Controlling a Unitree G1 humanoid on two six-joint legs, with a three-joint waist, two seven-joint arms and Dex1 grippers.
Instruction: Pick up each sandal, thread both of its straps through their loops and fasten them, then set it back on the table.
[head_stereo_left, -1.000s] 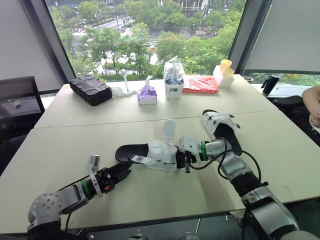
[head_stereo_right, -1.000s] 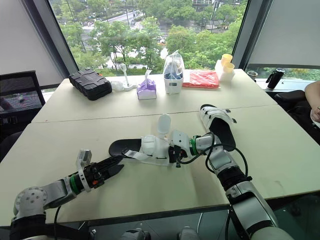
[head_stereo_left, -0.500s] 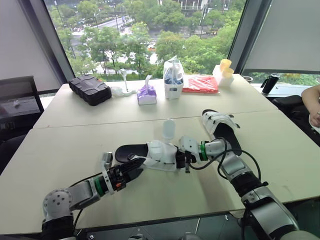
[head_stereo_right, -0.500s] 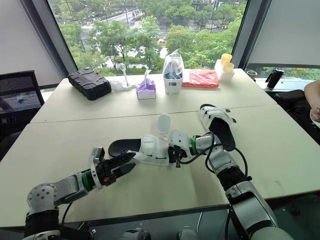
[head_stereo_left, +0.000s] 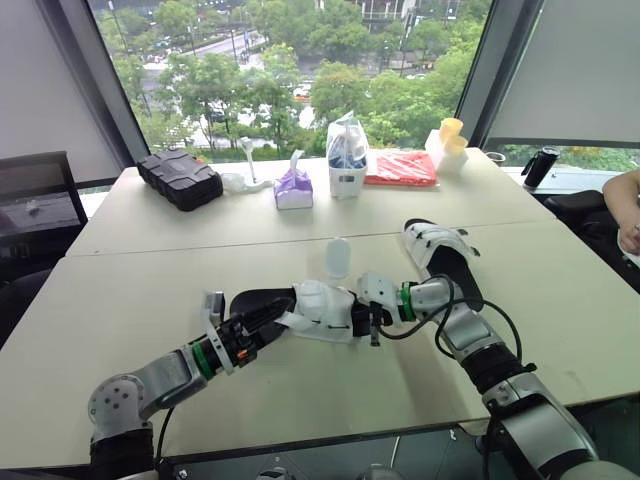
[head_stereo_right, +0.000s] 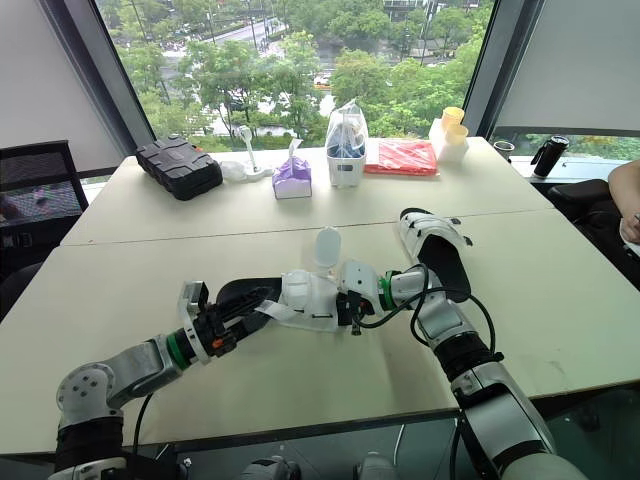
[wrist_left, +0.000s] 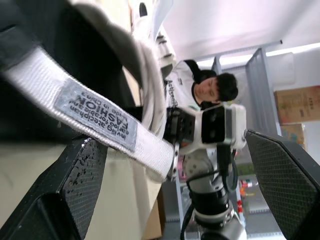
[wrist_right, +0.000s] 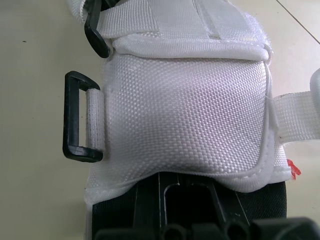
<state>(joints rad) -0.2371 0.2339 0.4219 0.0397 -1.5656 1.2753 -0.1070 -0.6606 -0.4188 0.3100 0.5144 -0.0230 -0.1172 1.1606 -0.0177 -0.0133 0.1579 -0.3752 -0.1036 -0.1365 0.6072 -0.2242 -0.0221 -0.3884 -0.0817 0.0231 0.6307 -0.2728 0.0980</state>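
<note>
One sandal (head_stereo_left: 300, 303), black-soled with white straps, lies at the table's middle. Its loose white strap (wrist_left: 95, 112), carrying a printed label, runs between the spread fingers of my left gripper (head_stereo_left: 268, 312), which is open at the sandal's heel side. My right gripper (head_stereo_left: 367, 316) is shut on the same sandal's other end, under the white woven upper (wrist_right: 185, 115). An empty black loop (wrist_right: 77, 117) sticks out beside that upper. The second sandal (head_stereo_left: 441, 256) lies flat behind my right forearm, with its straps across it.
Another strap, with a rounded pale end, sticks out behind the held sandal. Along the far edge are a black case (head_stereo_left: 180, 178), a purple tissue pack (head_stereo_left: 294, 188), a bag (head_stereo_left: 347, 158), a red packet (head_stereo_left: 402, 168) and yellow cups (head_stereo_left: 452, 133). A person's arm (head_stereo_left: 625, 205) is at the right edge.
My left arm has reached forward and to the right, from the bare table up to the sandal's loose strap. The right gripper and both sandals have stayed put.
</note>
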